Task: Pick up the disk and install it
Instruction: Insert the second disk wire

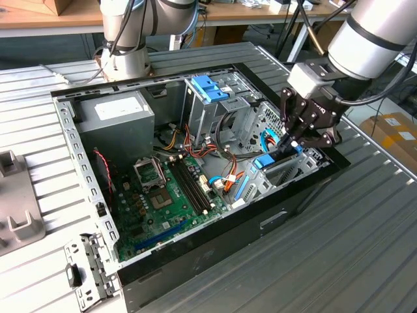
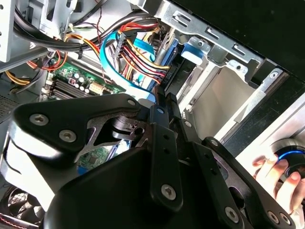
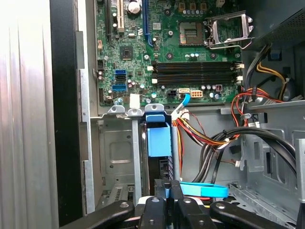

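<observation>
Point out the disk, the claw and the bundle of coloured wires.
disk (image 3: 158,141): first wrist view, light-blue carrier face.
claw (image 1: 291,145): exterior view, midway between its fingertips, at the disk.
bundle of coloured wires (image 2: 138,59): second wrist view, middle of the strands.

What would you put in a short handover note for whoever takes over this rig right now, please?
Claw: down inside the open computer case, at the drive bay on the exterior view's right, fingers shut on the disk.
Disk: standing on edge in the bay slot, its blue end tab toward the motherboard; in the first wrist view its light-blue carrier sits between the bay's metal walls.
Done: disk picked up and brought into the bay.
Left: whether it is fully seated cannot be told; claw has not let go.
Note: a person's hand is at a control beside the case.
</observation>
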{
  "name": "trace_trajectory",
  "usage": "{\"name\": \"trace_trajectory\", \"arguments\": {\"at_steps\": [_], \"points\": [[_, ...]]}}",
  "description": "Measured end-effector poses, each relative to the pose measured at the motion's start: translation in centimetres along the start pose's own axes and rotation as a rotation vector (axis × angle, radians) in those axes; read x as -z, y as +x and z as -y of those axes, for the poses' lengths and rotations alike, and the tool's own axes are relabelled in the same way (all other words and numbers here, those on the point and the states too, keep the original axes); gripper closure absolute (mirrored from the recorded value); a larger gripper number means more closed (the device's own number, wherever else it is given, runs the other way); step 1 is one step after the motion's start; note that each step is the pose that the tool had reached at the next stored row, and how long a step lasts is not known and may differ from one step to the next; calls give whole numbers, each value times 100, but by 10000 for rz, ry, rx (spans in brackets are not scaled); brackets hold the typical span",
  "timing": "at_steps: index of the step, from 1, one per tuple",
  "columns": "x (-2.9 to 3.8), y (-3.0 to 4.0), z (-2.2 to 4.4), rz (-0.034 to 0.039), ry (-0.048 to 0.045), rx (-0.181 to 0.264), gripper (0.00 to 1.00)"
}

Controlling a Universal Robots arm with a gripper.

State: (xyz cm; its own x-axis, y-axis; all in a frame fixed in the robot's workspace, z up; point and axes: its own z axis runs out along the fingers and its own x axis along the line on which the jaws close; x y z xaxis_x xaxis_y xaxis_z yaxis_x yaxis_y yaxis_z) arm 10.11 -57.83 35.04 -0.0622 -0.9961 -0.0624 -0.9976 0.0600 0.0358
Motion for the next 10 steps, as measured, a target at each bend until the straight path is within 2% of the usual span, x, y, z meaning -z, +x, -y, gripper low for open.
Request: {"name": "trace_trajectory", "arguments": {"at_steps": [2, 10], "points": [[-3, -2, 0, 20, -1, 1, 84], [-52, 2, 2, 17, -5, 2, 84]]}}
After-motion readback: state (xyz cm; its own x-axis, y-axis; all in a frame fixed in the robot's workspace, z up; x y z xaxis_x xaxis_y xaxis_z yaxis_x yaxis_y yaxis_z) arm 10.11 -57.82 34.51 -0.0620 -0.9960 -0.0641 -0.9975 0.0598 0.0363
